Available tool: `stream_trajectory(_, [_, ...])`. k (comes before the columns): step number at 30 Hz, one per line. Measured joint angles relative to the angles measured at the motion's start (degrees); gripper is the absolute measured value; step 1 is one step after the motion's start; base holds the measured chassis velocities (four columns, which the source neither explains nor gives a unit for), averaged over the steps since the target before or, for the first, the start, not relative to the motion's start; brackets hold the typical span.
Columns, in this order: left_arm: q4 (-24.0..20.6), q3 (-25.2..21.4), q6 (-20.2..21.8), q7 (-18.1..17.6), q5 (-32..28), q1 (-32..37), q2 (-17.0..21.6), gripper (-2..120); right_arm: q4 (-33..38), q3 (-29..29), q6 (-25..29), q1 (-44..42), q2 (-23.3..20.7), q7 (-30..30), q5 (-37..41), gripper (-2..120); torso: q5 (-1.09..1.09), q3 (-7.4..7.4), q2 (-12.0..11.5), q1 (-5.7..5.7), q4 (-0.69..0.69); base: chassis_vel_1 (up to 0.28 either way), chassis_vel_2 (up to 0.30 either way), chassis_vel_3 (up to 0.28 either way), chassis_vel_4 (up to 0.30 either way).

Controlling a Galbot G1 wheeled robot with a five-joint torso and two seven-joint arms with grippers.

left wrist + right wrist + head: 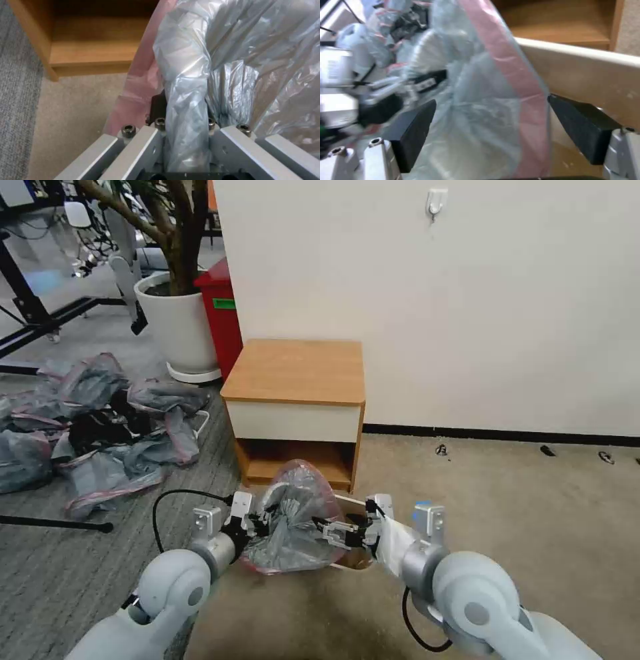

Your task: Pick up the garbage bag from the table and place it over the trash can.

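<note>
The garbage bag (297,520) hangs low in front of the nightstand (297,370), over the cream trash can (350,560), which it mostly hides, leaving a strip of rim and one corner visible. The left gripper (257,525) has its jaws closed on a gathered fold of grey film, probably to anchor that side while the mouth is spread. The right gripper (343,532) has its jaws wide apart, straddling the pink-banded edge without pinching it; whether the bag already catches the rim is unclear.
</note>
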Motion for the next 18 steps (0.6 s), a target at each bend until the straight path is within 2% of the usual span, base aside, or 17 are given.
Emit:
stream_trajectory(5, [-0.59,-0.20,-0.08,0.00,-0.13,0.29,-0.24,3,-2.75,-2.00,0.38,2.10,-0.10,0.42,-2.03,88,0.00,0.00,0.00,0.00,0.00,0.000,0.000,0.000,0.000])
stream_trajectory(13, [-0.69,-0.37,-0.13,0.14,-0.31,0.51,-0.28,3,-2.57,-2.36,0.32,1.71,-1.27,0.30,-7.20,87,0.00,0.00,0.01,0.00,0.00,0.000,0.000,0.000,0.000])
stream_trajectory(18, [-0.90,-0.37,-0.15,0.17,-0.31,0.65,-0.75,3,-3.21,-2.97,0.24,2.22,-1.85,0.16,-7.42,87,0.00,-0.01,0.01,0.00,-0.01,0.000,0.000,0.000,0.000])
